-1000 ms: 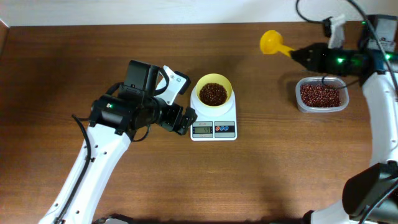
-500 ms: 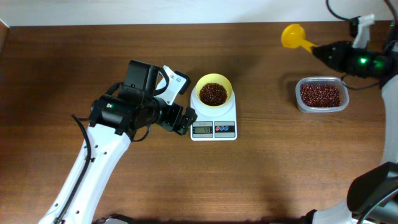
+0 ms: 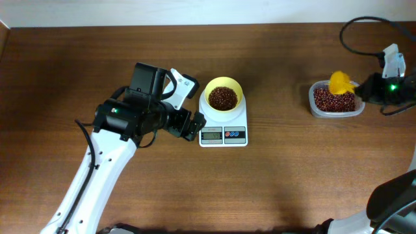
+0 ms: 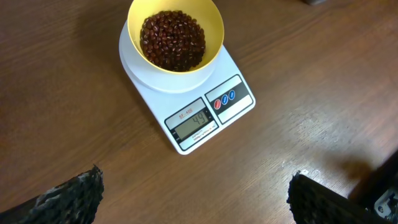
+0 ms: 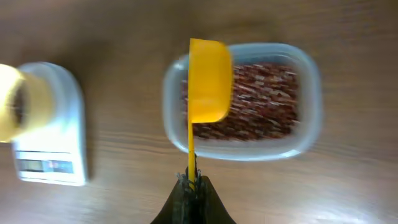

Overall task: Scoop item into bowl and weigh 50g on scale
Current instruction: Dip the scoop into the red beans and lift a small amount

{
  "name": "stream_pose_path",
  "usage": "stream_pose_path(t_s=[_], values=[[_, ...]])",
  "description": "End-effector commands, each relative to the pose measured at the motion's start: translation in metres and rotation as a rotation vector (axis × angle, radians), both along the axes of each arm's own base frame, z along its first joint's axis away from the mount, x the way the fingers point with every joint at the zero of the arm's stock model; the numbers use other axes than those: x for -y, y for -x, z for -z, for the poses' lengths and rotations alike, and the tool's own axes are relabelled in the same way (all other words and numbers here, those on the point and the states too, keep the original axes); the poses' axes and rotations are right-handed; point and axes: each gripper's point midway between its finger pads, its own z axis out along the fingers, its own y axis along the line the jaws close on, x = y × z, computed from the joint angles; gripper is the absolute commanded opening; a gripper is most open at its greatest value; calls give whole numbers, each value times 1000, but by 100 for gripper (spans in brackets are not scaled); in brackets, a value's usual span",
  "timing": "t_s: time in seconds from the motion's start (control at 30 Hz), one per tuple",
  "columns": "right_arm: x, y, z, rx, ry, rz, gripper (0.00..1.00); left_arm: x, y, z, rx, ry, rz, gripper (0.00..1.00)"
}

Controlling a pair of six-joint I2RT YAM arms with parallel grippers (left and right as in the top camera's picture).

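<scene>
The pale yellow bowl [image 3: 223, 93] sits on the white scale [image 3: 223, 133] and holds dark reddish-brown beans [image 3: 223, 98]. In the left wrist view the bowl [image 4: 176, 17] and scale [image 4: 205, 115] show at the top, and the display reads 49. My left gripper [image 4: 196, 193] is open and empty, just left of the scale [image 3: 192, 125]. My right gripper [image 5: 192, 182] is shut on the handle of the yellow scoop [image 5: 208, 78], which hangs over the clear container of beans [image 5: 249, 112]. In the overhead view the scoop [image 3: 339, 82] sits above that container [image 3: 336, 99].
The clear container stands at the right of the wooden table [image 3: 286, 175]. A black cable [image 3: 354, 26] loops above the right arm. The scale also shows blurred at the left of the right wrist view [image 5: 50, 124].
My right gripper has swung the scoop from the back of the table down and right, to over the clear container. The left arm has not moved.
</scene>
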Motion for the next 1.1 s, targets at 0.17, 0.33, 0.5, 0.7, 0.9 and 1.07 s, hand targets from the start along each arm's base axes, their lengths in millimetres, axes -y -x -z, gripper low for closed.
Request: stream_pose_path(t_s=[0.17, 0.33, 0.5, 0.7, 0.9, 1.07], values=[[12, 5, 2, -54, 243, -39, 4, 1, 1, 5, -7, -6, 22, 99], [-2, 0, 7, -32, 180, -69, 4, 1, 1, 5, -7, -6, 22, 99], [-22, -8, 31, -87, 169, -145, 4, 1, 1, 5, -7, -6, 22, 99], [-15, -6, 43, -147, 257, -149, 4, 1, 1, 5, -7, -6, 22, 99], [-17, -1, 58, -195, 238, -157, 4, 1, 1, 5, -7, -6, 22, 99], [-33, 3, 65, -196, 150, -182, 4, 1, 1, 5, -7, -6, 22, 99]])
